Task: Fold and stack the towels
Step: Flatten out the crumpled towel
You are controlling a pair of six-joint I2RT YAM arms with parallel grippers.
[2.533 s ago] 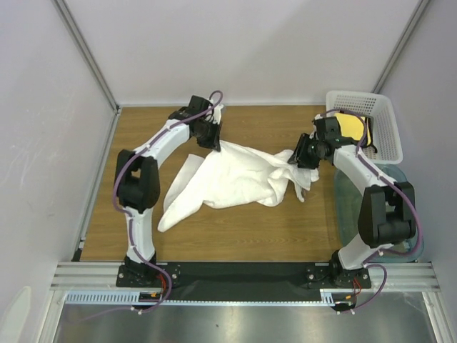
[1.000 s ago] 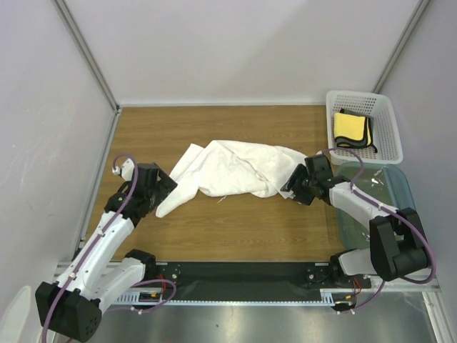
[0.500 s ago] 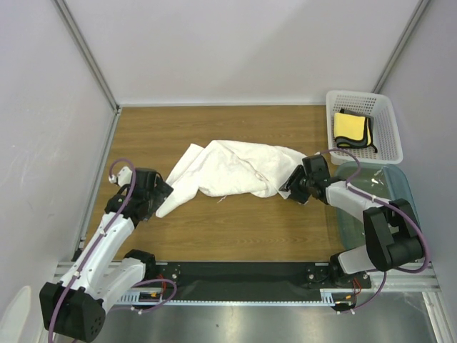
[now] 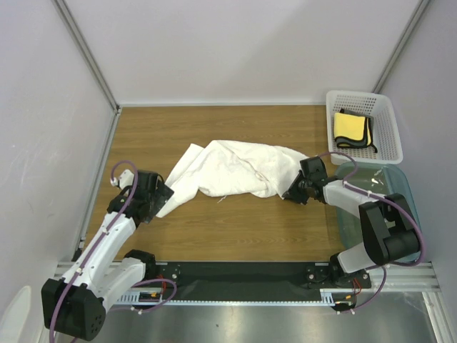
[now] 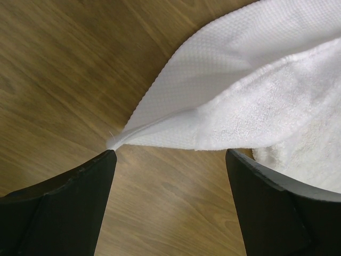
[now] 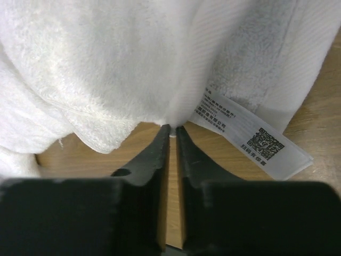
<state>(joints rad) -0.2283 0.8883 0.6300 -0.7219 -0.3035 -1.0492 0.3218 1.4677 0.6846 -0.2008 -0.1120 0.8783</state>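
item: white towel [image 4: 228, 170] | crumpled, middle of table [image 4: 235, 229] | soft, limp, light; best taken by corners | left gripper [image 5: 170, 156] spread wide astride left corner | right gripper [image 6: 172, 128] pinched on hem beside label [image 6: 250, 141]

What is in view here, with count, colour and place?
white towel: one, white, crumpled mid-table
care label: one, white, black print, on the white towel
yellow towel: one, yellow edged dark, in the basket
basket: one, white, far right corner
tub: one, clear bluish, right side, nearer than basket
table: one, brown wood
left pincer: one, black, open, at the towel's left corner
right pincer: one, black, shut on the towel's right edge
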